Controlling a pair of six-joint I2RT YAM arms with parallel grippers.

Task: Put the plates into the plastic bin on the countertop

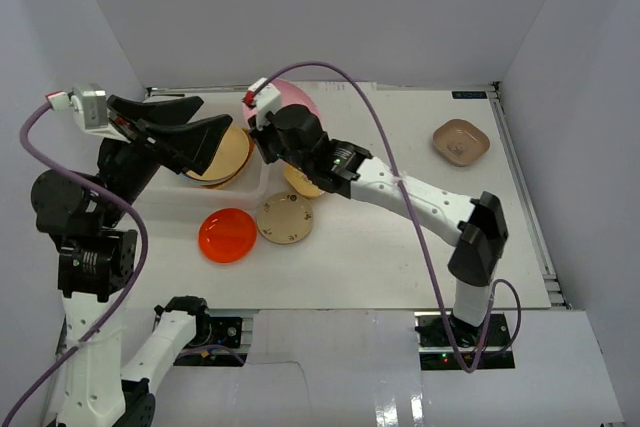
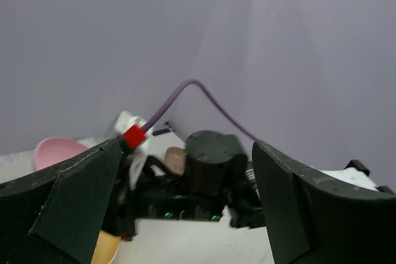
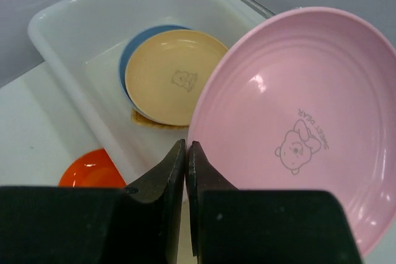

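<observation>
right gripper [image 3: 186, 168] clamps the pink plate [image 3: 291, 122] by its rim; in the plastic bin [image 3: 68, 23] a cream plate [image 3: 173, 72] mostly hides a blue plate [image 3: 128, 60]; left gripper [image 2: 185, 165] gapes wide.

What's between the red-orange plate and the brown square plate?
Top view: tan round plate beside the red-orange plate, then the right arm, before the brown square plate.

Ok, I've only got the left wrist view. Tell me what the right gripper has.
Observer: The right gripper is shut on the rim of the pink plate.
Operator: Now give me the bin's contents.
Observer: The plastic bin holds a cream plate lying on a blue plate.
Operator: List what's outside it.
Observer: On the countertop, at least a red-orange plate, a tan round plate beside it, and a brown square plate far right.
</observation>
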